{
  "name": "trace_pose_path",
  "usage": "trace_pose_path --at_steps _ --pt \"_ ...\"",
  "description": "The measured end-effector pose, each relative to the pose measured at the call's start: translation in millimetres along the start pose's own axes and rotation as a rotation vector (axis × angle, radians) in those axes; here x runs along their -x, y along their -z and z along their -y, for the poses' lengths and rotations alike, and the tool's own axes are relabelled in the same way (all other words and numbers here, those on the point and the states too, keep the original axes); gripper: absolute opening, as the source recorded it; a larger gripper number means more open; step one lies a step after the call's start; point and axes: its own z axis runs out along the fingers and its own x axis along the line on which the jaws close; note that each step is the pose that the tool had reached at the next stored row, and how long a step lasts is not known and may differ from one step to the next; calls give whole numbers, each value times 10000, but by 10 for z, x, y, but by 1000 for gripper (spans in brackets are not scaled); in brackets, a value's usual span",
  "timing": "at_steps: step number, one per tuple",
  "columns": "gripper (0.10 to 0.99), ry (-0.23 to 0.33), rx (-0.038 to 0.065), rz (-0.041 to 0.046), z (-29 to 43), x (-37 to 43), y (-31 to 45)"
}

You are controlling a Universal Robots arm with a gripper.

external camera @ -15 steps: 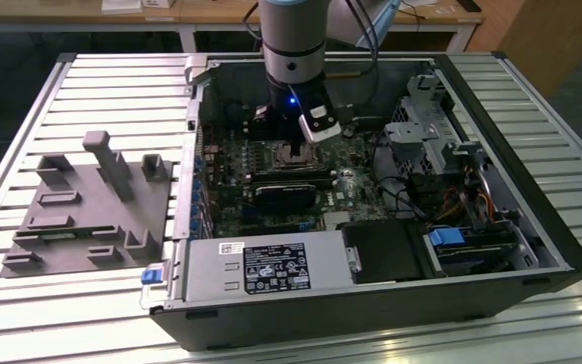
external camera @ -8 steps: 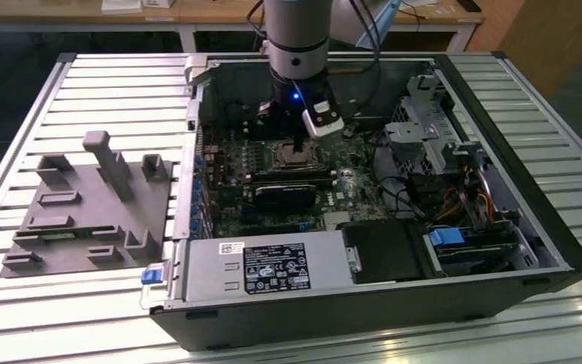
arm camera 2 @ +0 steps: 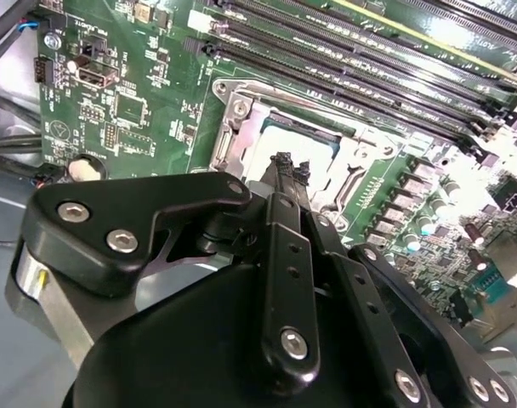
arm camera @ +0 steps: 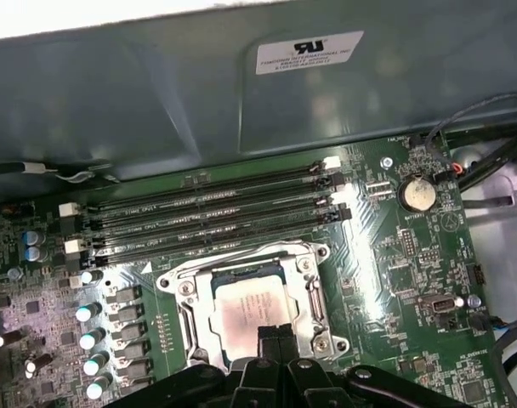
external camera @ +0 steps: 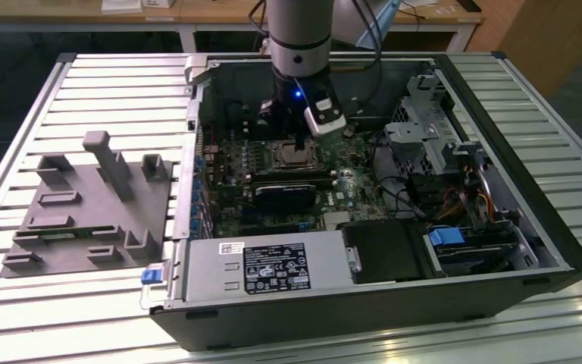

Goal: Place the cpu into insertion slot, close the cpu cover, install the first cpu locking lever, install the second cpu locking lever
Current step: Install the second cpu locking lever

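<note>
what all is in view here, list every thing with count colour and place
computer case: one, black, lying open on the slatted table
motherboard: one, green, inside the case
cpu: one, silver-grey, seated in the insertion slot
cpu cover: one, silver frame, lying over the chip's edges
memory slots: eight, black, long, beside the socket
coin battery: one, silver, on the board
power supply: one, grey, at the case's near edge
fixture block: one, grey, on the table at the exterior view's left
gripper: one, black, right above the socket
</note>
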Motion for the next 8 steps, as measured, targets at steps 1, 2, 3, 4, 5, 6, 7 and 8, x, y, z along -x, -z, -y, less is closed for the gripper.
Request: trace_pose_path --at_steps 1,2,3,4,5,6,7,8 --pt "102 0 0 0 -1 0 7" --pt "102 1 2 1 -2 1 9" --pt "102 0 3 1 -2 1 9" --pt "102 0 4 1 -2 1 9" --pt "102 0 1 0 -2 1 13" --pt "102 0 0 0 -2 1 16" --pt "102 0 0 0 -2 1 17" --pt "102 0 0 0 -2 1 17"
